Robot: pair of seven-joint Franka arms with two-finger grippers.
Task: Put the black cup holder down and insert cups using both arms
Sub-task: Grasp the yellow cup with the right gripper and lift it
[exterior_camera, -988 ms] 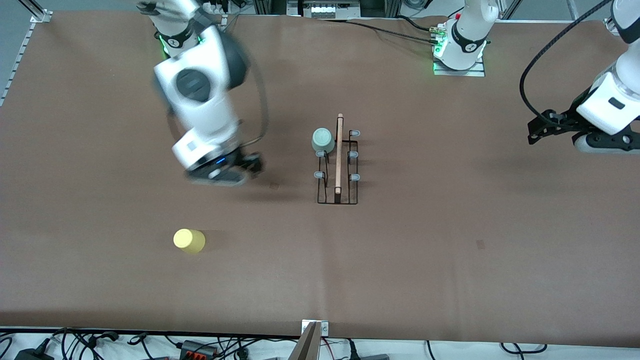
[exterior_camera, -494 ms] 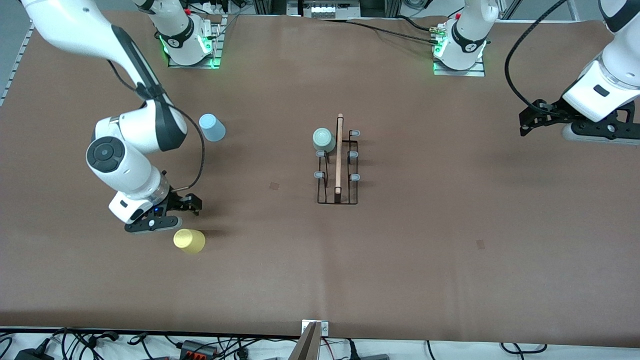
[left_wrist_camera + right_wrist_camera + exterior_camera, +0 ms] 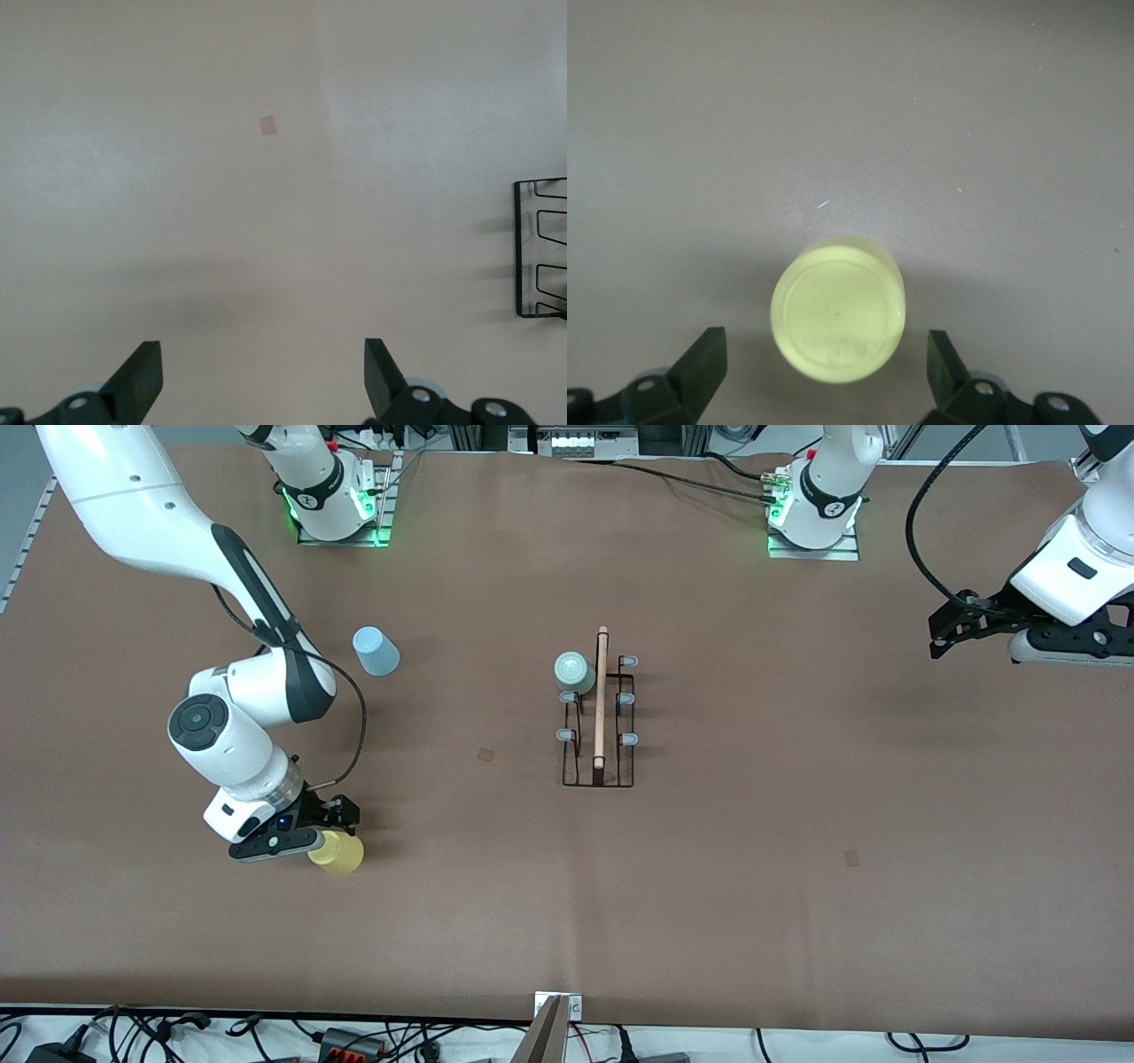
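Black cup holder point(image 3: 599, 722): sitting upright mid-table, wooden handle point(image 3: 601, 695) running along its top, pale-blue-tipped prongs sticking out on both sides; one end of its wire frame is showing in the left wrist view point(image 3: 540, 248).
Grey-green cup point(image 3: 573, 672): sitting upside down on a prong at the end of the holder nearest the robot bases, on the side toward the right arm.
Yellow cup point(image 3: 337, 852): standing upside down on the table point(image 3: 753, 850) toward the right arm's end, nearer the front camera than the holder; in the right wrist view point(image 3: 837, 308) its flat base is facing the camera.
Light blue cup point(image 3: 376, 651): standing upside down on the table toward the right arm's end, farther from the front camera than the yellow cup, well apart from it.
Right gripper point(image 3: 312, 834): hanging directly over the yellow cup — fingers point(image 3: 700, 363) spread wide, one on each side of the cup, not touching it.
Left gripper point(image 3: 952, 629): waiting in the air over the left arm's end of the table — fingers point(image 3: 142, 376) spread wide, nothing between them, bare table below.
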